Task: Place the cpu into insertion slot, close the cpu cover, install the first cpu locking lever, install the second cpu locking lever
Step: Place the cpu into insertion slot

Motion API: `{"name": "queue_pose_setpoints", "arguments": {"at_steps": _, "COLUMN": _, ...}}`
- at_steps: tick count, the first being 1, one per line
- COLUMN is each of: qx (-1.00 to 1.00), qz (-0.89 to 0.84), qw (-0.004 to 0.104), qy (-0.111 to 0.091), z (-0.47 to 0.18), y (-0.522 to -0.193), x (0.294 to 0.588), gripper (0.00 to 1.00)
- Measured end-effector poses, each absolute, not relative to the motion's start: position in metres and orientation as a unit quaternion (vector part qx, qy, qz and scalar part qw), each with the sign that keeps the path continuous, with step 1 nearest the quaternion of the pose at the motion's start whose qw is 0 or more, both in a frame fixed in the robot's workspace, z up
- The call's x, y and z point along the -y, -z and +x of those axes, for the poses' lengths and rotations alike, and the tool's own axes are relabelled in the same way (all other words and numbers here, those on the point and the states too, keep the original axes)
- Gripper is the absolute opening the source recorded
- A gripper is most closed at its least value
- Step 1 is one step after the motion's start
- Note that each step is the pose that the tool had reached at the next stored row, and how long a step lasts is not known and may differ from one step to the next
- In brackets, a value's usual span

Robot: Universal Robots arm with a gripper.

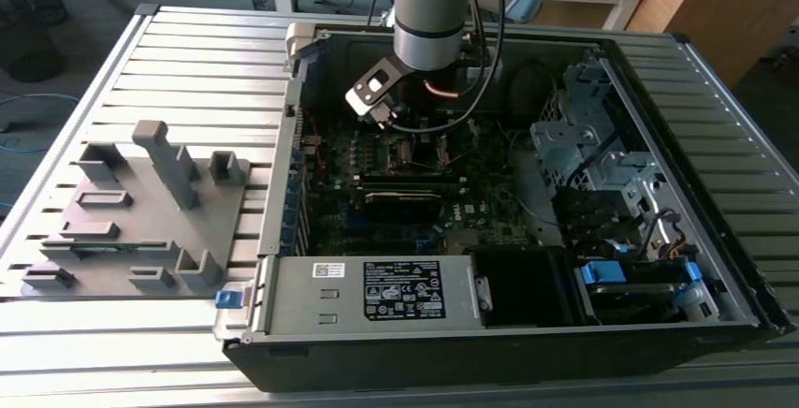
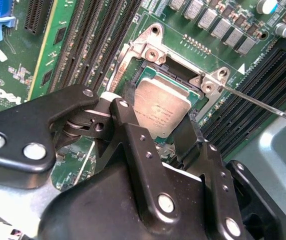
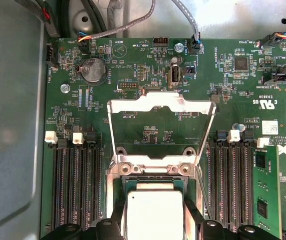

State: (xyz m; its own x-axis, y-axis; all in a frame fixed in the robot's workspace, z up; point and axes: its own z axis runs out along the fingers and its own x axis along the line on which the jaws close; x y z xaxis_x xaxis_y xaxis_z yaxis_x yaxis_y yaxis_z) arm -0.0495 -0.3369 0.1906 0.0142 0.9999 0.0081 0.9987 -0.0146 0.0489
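The second wrist view showed my gripper [image 2: 158, 114] closed on the cpu [image 2: 161, 106], fingers [image 2: 185, 135] against two opposite edges, the chip square between them and low over the slot [image 2: 173, 75], while the first wrist view showed the cover [image 3: 158, 103] swung open beyond.

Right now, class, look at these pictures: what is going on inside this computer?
A robot arm reaches into an open computer case. Its tool grips the cpu by two opposite edges, right at the insertion slot on the motherboard. Whether the chip is fully seated cannot be told. The cpu cover is swung open, clear of the socket, so it is not yet closed.
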Motion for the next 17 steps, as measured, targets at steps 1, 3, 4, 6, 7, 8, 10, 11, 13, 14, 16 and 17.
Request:
{"name": "queue_pose_setpoints", "arguments": {"at_steps": 1, "qx": -0.702, "qz": 0.712, "qw": 0.015, "qy": -0.02, "z": -0.0495, "y": -0.1906, "x": 0.3369, "gripper": 0.54}}
{"name": "queue_pose_setpoints", "arguments": {"at_steps": 3, "qx": -0.702, "qz": 0.712, "qw": 0.015, "qy": -0.02, "z": -0.0495, "y": -0.1905, "x": 0.3369, "gripper": 0.54}}
{"name": "queue_pose_setpoints", "arguments": {"at_steps": 4, "qx": -0.702, "qz": 0.712, "qw": 0.015, "qy": -0.02, "z": -0.0495, "y": -0.1904, "x": 0.3369, "gripper": 0.54}}
{"name": "queue_pose_setpoints", "arguments": {"at_steps": 6, "qx": -0.702, "qz": 0.712, "qw": 0.015, "qy": -0.02, "z": -0.0495, "y": -0.1903, "x": 0.3369, "gripper": 0.54}}
{"name": "queue_pose_setpoints", "arguments": {"at_steps": 7, "qx": -0.702, "qz": 0.712, "qw": 0.015, "qy": -0.02, "z": -0.0495, "y": -0.1903, "x": 0.3369, "gripper": 0.54}}
{"name": "queue_pose_setpoints", "arguments": {"at_steps": 8, "qx": -0.702, "qz": 0.712, "qw": 0.015, "qy": -0.02, "z": -0.0495, "y": -0.1903, "x": 0.3369, "gripper": 0.54}}
{"name": "queue_pose_setpoints", "arguments": {"at_steps": 10, "qx": -0.702, "qz": 0.712, "qw": 0.015, "qy": -0.02, "z": -0.0495, "y": -0.1903, "x": 0.3369, "gripper": 0.54}}
{"name": "queue_pose_setpoints", "arguments": {"at_steps": 11, "qx": -0.702, "qz": 0.712, "qw": 0.015, "qy": -0.02, "z": -0.0495, "y": -0.1903, "x": 0.3369, "gripper": 0.54}}
{"name": "queue_pose_setpoints", "arguments": {"at_steps": 13, "qx": -0.702, "qz": 0.712, "qw": 0.015, "qy": -0.021, "z": -0.0494, "y": -0.19, "x": 0.3368, "gripper": 0.55}}
{"name": "queue_pose_setpoints", "arguments": {"at_steps": 14, "qx": -0.702, "qz": 0.712, "qw": 0.014, "qy": -0.021, "z": -0.0493, "y": -0.1897, "x": 0.3366, "gripper": 0.55}}
{"name": "queue_pose_setpoints", "arguments": {"at_steps": 16, "qx": -0.702, "qz": 0.712, "qw": 0.015, "qy": -0.02, "z": -0.0494, "y": -0.1899, "x": 0.3367, "gripper": 0.61}}
{"name": "queue_pose_setpoints", "arguments": {"at_steps": 17, "qx": -0.702, "qz": 0.712, "qw": 0.015, "qy": -0.02, "z": -0.0495, "y": -0.1901, "x": 0.3369, "gripper": 0.61}}
